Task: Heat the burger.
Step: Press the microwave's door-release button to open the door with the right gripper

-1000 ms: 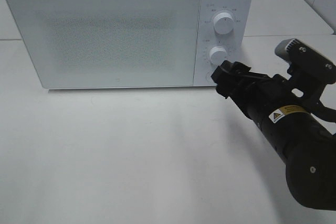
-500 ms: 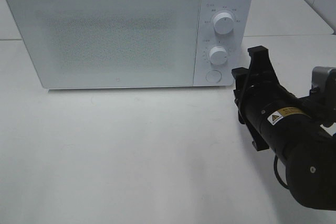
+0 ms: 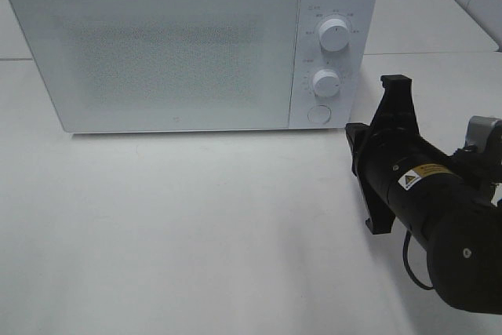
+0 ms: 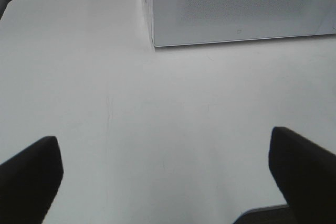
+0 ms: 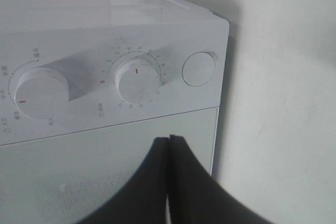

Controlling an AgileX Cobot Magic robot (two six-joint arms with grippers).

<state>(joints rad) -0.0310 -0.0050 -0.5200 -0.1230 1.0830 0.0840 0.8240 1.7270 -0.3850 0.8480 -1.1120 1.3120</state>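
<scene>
The right gripper [image 5: 169, 148] is fully closed: its two dark fingers [image 5: 149, 182] lie flat against each other with nothing between them. It hangs in the air, pointed at the control panel [image 3: 359, 5] of the microwave [image 3: 188, 45], apart from it and touching nothing. Its black right arm [image 3: 439, 209] reaches in over the right edge of the table [image 3: 196, 233].

On the panel, from top to bottom, we identify the upper knob [image 3: 335, 35], the lower knob [image 3: 325, 82] and the round button [image 3: 318, 114]. In the right wrist view the closed tips line up nearest the lower knob.

The left gripper [image 4: 165, 177] (seen only in its own wrist view) stands wide open and empty, with its finger pads [image 4: 31, 174] spread over bare table, well in front of the microwave's lower left front corner.

The microwave stands toward the far edge of the table, from the left side to past the middle. Its door [image 3: 157, 52] is shut flush with the casing, and its speckled window is opaque.

We cannot tell where the burger is, since no view shows it.
</scene>
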